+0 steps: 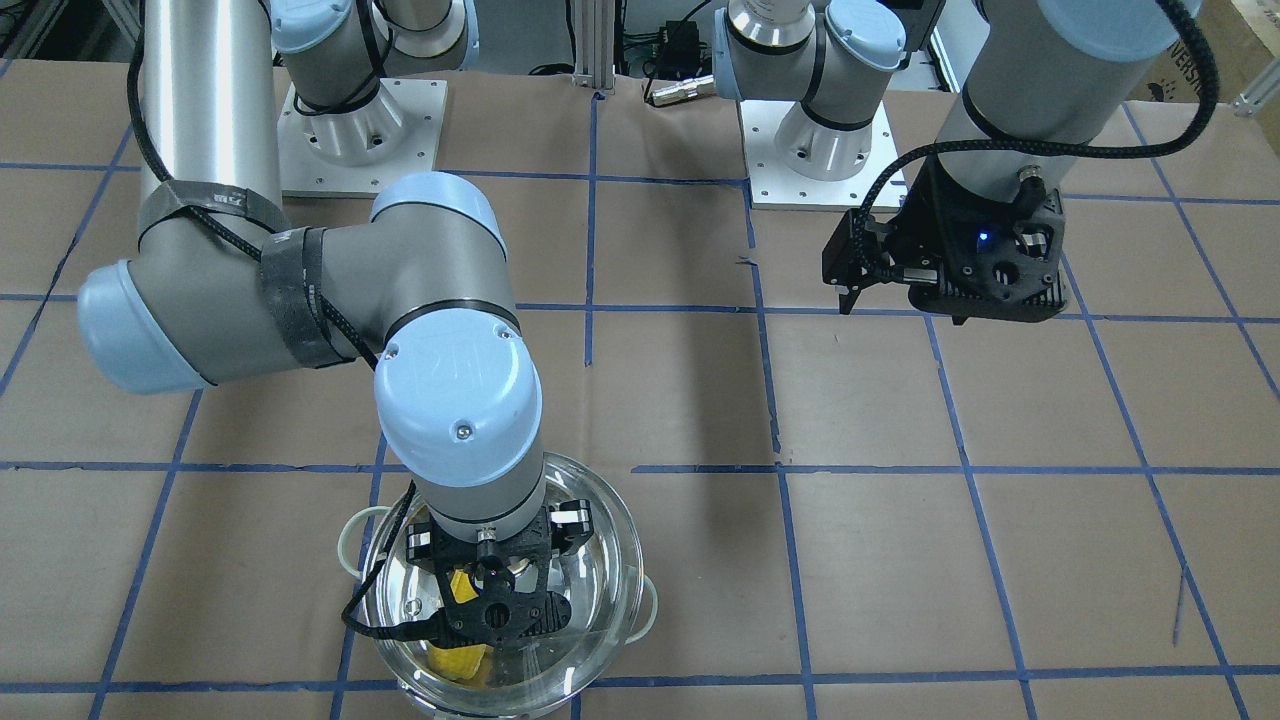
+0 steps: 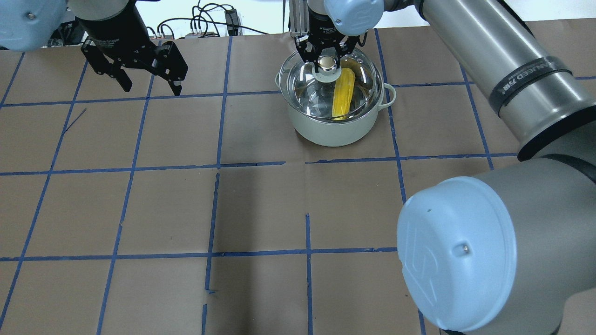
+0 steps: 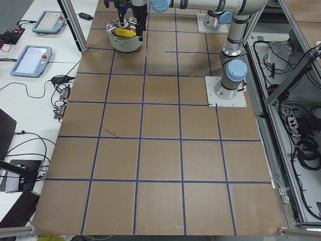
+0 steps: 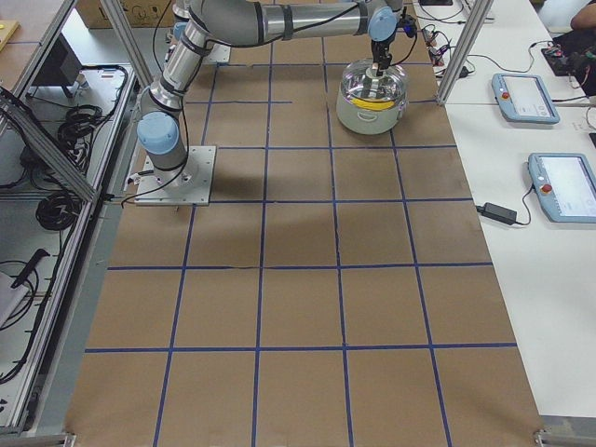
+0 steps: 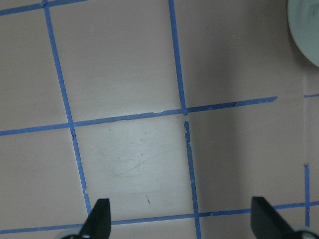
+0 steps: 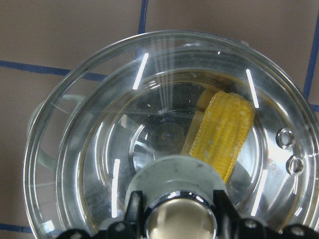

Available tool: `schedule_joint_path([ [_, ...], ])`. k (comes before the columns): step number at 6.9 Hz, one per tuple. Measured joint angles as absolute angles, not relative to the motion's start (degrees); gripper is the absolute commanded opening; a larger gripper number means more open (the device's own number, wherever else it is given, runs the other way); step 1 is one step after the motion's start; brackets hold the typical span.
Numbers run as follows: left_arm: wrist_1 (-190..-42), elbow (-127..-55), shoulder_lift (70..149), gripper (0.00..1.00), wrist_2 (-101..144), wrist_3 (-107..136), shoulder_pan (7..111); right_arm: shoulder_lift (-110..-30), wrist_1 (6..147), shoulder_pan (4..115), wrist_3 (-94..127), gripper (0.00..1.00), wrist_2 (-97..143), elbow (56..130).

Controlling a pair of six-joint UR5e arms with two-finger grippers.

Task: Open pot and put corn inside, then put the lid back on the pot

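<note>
The pot (image 2: 333, 132), pale outside and shiny inside, stands at the far middle of the table. The yellow corn (image 2: 343, 93) lies inside it and shows through the clear glass lid (image 2: 302, 86). The lid covers the pot's mouth; I cannot tell whether it rests fully on the rim. My right gripper (image 2: 327, 63) comes straight down over the lid and is shut on its cream-topped knob (image 6: 177, 172). The corn (image 6: 224, 129) shows under the glass in the right wrist view. My left gripper (image 2: 151, 88) hangs open and empty above the table, well to the pot's left.
Brown paper with a blue tape grid covers the table (image 2: 260, 209). The right arm's elbow (image 2: 465, 251) fills the near right of the overhead view. The pot's pale edge (image 5: 306, 30) shows in the left wrist view's top right corner. Tablets (image 3: 30, 57) lie beside the table.
</note>
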State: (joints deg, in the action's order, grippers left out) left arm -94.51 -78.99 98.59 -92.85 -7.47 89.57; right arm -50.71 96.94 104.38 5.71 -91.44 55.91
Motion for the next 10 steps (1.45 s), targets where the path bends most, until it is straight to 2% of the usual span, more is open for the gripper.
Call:
schedule_joint_path([
  [10,-94.31,-79.21,98.24,1.0,-92.85,-7.74,89.39,-50.83,96.25,104.05,5.62,0.08,-91.69,56.82],
])
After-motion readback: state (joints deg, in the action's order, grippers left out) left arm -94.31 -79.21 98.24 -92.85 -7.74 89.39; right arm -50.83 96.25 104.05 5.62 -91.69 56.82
